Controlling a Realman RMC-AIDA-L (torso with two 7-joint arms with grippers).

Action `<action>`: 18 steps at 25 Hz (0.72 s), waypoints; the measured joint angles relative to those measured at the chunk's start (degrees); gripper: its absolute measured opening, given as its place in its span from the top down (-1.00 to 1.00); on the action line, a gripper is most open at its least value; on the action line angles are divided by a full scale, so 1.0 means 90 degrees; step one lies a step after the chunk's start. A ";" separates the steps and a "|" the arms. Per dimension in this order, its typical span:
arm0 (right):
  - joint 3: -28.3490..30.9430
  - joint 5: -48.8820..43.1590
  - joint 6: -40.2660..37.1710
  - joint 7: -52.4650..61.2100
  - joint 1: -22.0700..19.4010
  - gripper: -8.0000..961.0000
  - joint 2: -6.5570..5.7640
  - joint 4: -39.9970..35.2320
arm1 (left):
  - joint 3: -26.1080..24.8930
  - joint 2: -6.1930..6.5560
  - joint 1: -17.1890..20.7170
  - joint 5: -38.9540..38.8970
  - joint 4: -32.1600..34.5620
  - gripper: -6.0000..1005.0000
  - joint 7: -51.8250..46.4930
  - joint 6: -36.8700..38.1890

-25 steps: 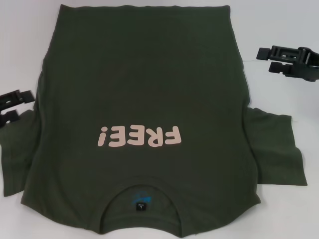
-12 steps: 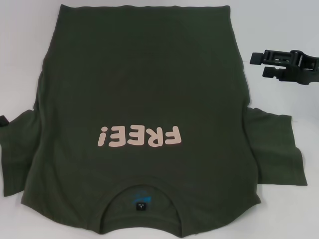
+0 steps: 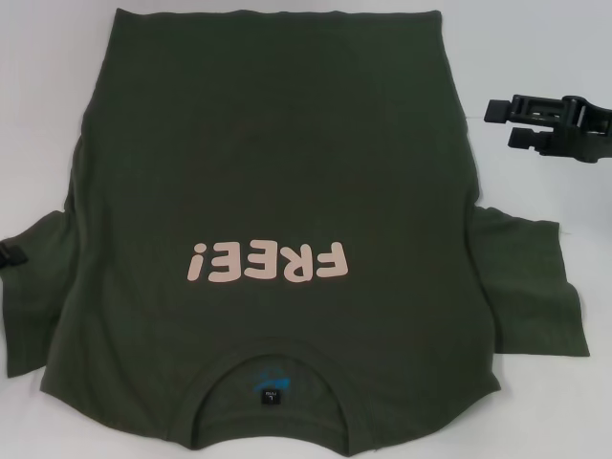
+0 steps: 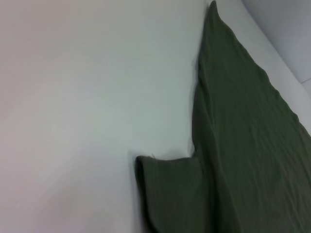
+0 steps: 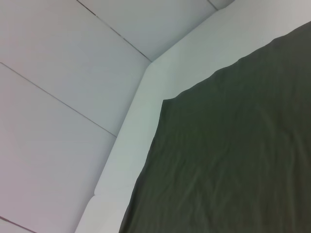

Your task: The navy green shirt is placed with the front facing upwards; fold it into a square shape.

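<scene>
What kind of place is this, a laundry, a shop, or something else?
Probably a robot test bench, not a laundry: a plain white table holds only one navy green shirt, spread flat, with a black right end effector beside it and grey floor tiles beyond.

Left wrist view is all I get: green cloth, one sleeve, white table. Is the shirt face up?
Observer: Yes. The head view shows the navy green shirt lying flat with its pink FREE! print up.
Operator: Where's the left claw?
Observer: Only a sliver of the left claw shows, at the head view's edge beside the left sleeve.
Operator: And the right one?
Observer: The right claw is open over bare table, off the shirt's right side and not touching it.
</scene>
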 joint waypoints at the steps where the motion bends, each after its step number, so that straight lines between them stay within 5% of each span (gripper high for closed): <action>1: 0.0000 0.0000 0.0001 0.0001 -0.0003 -0.79 0.0000 0.0000 | 0.0000 -0.0002 0.0000 0.0002 -0.0012 -0.86 0.0011 -0.0002; 18: 0.0020 0.0037 -0.0001 0.0005 -0.0050 -0.78 -0.0006 -0.0002 | 0.0166 -0.0011 -0.0062 0.0053 -0.0230 -0.86 0.0085 0.0003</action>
